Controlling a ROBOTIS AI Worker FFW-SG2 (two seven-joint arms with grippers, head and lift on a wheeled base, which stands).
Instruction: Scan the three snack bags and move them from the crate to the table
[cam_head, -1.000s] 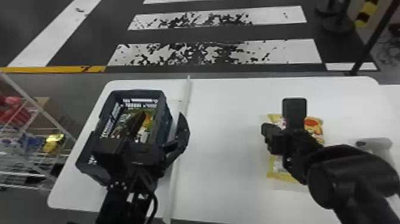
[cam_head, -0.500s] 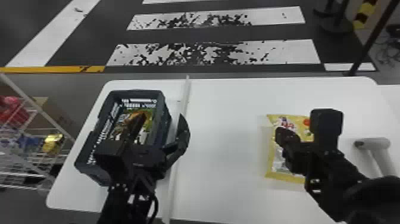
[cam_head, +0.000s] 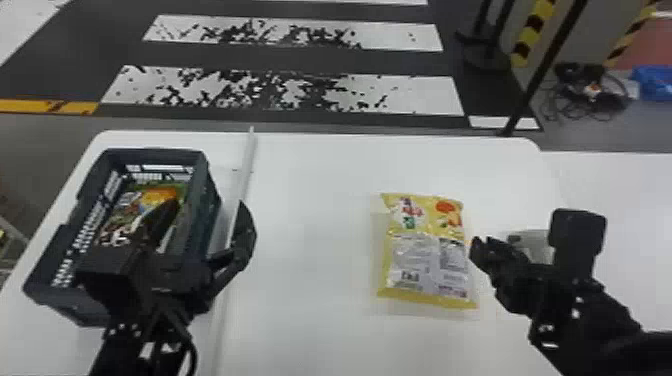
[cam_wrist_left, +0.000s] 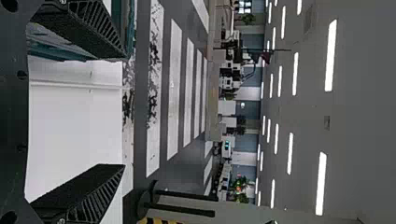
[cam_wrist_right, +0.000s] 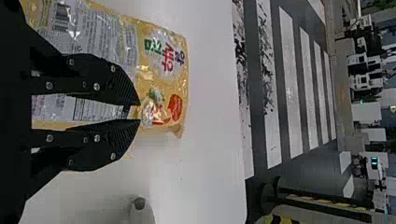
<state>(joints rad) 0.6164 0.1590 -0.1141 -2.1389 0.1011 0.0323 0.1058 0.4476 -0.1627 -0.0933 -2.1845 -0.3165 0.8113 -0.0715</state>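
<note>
At each wrist, empty jaws show, left gripper's (cam_head: 209, 203) wide, right gripper's (cam_head: 481, 245) narrowly parted; head view adds crated snacks (cam_head: 156, 196).

Dark floor (cam_head: 280, 59) with patchy white stripes (cam_head: 430, 97) and yellow line (cam_head: 25, 106), grey ceiling (cam_wrist_left: 364, 116), long bright lights (cam_wrist_left: 330, 56).

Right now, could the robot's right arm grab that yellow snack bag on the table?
Probably yes: the right gripper sits close by the yellow snack bag, with nothing seen between them. Its fingers are only slightly apart, though, so they'd likely need to open wider first.
</note>
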